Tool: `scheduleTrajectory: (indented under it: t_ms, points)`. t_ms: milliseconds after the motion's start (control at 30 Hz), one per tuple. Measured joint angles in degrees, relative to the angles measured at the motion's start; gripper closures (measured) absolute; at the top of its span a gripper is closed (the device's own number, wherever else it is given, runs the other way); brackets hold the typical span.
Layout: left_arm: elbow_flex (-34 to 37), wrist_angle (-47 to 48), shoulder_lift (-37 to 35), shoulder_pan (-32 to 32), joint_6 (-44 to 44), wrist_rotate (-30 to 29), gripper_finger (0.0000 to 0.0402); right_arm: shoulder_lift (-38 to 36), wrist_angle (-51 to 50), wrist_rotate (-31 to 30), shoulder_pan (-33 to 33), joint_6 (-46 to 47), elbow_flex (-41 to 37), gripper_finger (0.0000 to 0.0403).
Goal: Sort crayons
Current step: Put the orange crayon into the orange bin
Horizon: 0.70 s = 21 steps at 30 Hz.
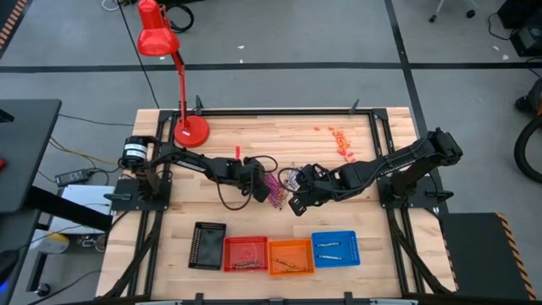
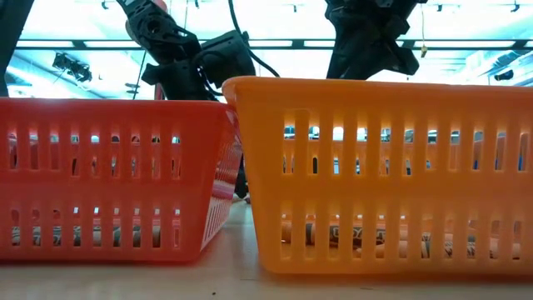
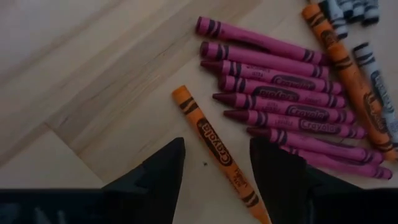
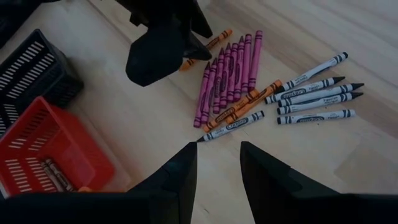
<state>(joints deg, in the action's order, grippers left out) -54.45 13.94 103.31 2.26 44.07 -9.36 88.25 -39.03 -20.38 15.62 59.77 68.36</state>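
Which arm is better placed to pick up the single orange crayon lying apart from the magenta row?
Left. The left gripper hovers with open jaws straddling the orange crayon; the right gripper is farther off.

From above, the crayon pile (image 1: 278,185) is partly covered by the grippers and too small to be counted. In the low view, the crayons are screened by the orange basket (image 2: 391,167). One orange crayon (image 3: 219,151) is cut off at the frame's edge.

The wooden tabletop (image 1: 279,144) carried loose crayons (image 4: 231,78) mid-surface, a red lamp (image 1: 190,130), and four baskets (image 1: 290,255) along one edge.
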Motion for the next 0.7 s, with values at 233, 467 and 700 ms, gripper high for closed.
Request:
scheduleTrajectory:
  t_ms: [233,467,700]
  points:
    - [0.00,4.73,-0.02,-1.12,-5.41,-0.44,0.0246,-0.02,-0.02,-0.11,0.00,-1.48,0.00,0.0276]
    - [0.11,6.21,0.00,-1.12,-7.41,-0.42,0.0307,-0.02,-0.02,0.00,-0.07,-2.12,0.00,0.0276]
    - [0.19,6.65,-0.02,-1.12,-7.05,-0.23,0.0377,-0.02,-0.02,0.37,0.31,-2.34,0.00,0.0276]
